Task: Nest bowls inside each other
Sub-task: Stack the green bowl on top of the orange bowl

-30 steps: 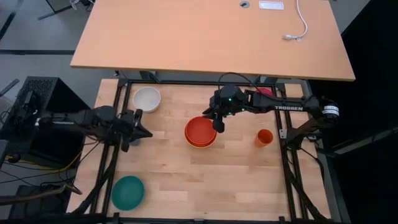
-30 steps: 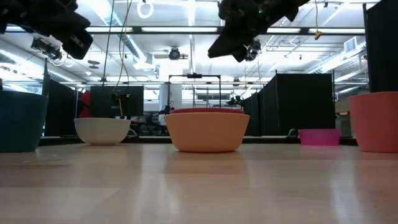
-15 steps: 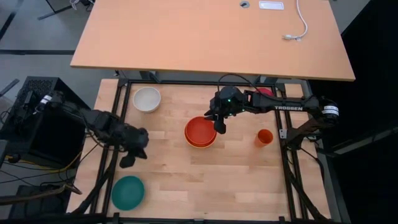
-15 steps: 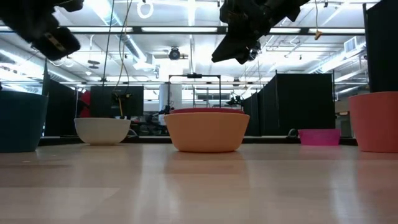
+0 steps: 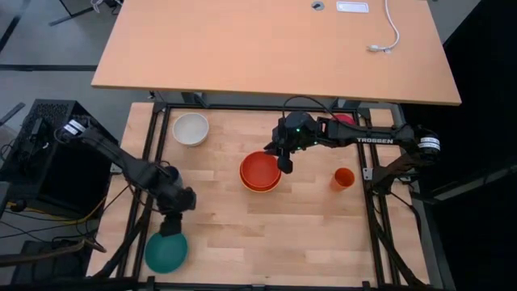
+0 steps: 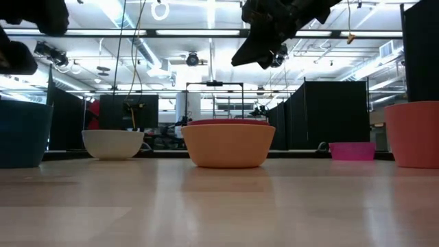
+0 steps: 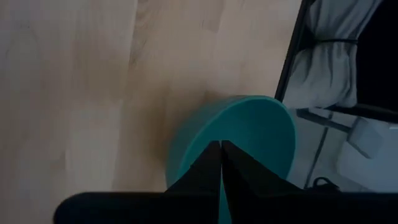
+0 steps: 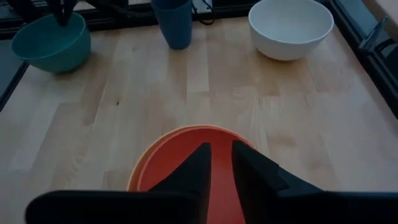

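A red bowl (image 5: 260,169) sits nested in an orange bowl (image 6: 228,145) at mid table. Above their far right rim hangs my right gripper (image 5: 284,165), its fingers a narrow gap apart (image 8: 221,152) with nothing between them. The teal bowl (image 5: 166,250) stands at the near left corner. My left gripper (image 5: 170,227) hangs shut over its far rim, tipped downward, tips together (image 7: 221,145) and touching nothing. A white bowl (image 5: 191,129) stands at the far left. The magenta bowl (image 6: 352,150) stands at the far right, mostly hidden under my right arm in the high view.
A dark blue cup (image 8: 174,25) stands at the left between the white and teal bowls. A small orange cup (image 5: 343,179) stands right of the nested bowls. The table's black frame rails (image 5: 153,153) run along both sides. Bare wood lies along the near middle.
My left gripper has swung from beside the white bowl toward the table's near edge, to above the teal bowl, tipping downward and rolling as it went, and has stayed shut. My right gripper has kept still over the red bowl.
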Motion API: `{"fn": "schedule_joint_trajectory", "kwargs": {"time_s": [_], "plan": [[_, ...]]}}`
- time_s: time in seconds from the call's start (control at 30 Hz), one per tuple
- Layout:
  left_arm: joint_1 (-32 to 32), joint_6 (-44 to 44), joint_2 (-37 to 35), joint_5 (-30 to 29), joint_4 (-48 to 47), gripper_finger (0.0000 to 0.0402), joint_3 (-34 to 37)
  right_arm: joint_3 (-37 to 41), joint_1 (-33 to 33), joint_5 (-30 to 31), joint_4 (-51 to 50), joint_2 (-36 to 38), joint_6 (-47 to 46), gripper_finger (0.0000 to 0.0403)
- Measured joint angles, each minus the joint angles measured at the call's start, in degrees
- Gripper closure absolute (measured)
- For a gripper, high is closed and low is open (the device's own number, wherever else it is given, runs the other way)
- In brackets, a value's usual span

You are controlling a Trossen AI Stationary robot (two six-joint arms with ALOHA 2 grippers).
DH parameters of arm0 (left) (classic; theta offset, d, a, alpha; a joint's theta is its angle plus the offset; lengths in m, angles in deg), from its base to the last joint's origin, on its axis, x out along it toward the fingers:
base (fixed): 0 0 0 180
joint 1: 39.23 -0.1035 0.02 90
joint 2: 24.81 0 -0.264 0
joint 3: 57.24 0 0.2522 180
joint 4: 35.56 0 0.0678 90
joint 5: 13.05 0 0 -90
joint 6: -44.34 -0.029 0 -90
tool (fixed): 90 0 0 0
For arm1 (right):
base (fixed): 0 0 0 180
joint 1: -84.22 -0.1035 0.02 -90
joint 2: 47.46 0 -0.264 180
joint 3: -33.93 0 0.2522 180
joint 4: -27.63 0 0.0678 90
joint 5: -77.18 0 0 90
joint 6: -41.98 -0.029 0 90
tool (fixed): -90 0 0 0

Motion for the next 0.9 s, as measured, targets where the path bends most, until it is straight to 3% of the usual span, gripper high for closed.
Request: {"fn": "schedule_joint_trajectory", "kwargs": {"time_s": [0.5, 0.73, 0.9], "plan": [[4.5, -2.2, 1.7, -1.2, 0.3, 0.0301, 0.0, 0.0, 0.0, 0.0, 0.3, 0.0, -0.4, 0.0308], [6.2, -2.0, 3.1, -6.1, 0.9, 0.0172, 0.0, 0.0, 0.0, 0.0, 0.3, 0.0, 0.3, 0.0309], [7.6, -2.3, 7.8, -6.3, 0.9, 0.0106, 0.0, 0.0, 0.0, 0.0, 0.3, 0.0, 0.5, 0.0318]]}}
